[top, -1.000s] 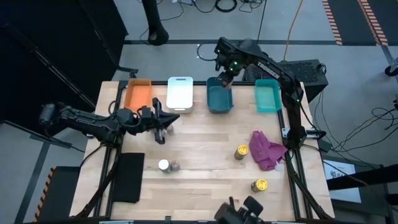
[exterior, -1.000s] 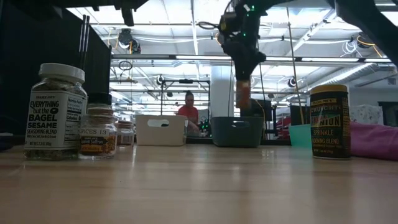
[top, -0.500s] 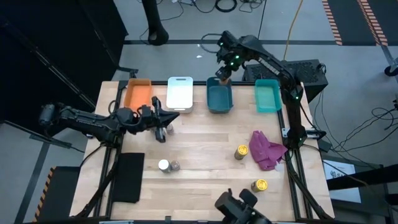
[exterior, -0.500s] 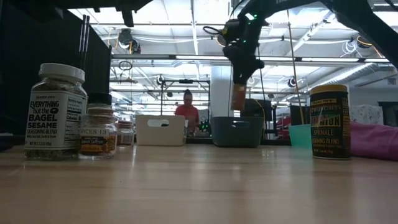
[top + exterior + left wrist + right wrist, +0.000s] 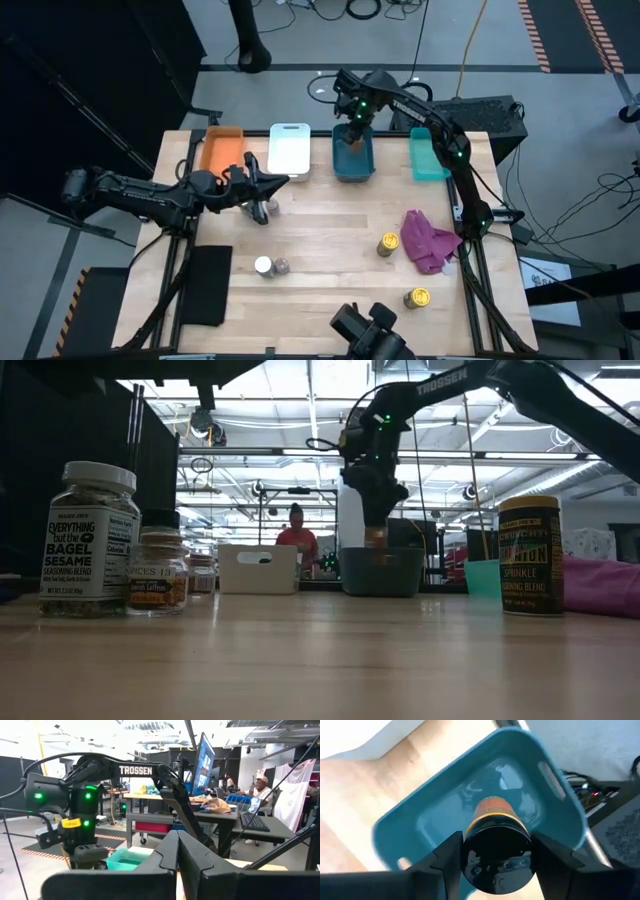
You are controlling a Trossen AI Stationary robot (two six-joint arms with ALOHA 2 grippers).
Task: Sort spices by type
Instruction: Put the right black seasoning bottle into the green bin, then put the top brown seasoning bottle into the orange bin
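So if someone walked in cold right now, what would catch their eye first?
The right pincer, holding a dark-lidded spice jar over the blue bin at the table's far edge. Then the magenta cloth near the right edge, with a yellow-lidded jar beside it. The left pincer waits, shut, near the orange bin.

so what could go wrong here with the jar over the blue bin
The right gripper holds a dark-lidded spice jar above the blue bin. Released from this height, it might bounce or tip rather than settle upright. The left gripper sits shut high above the table, well clear of the small jar there.
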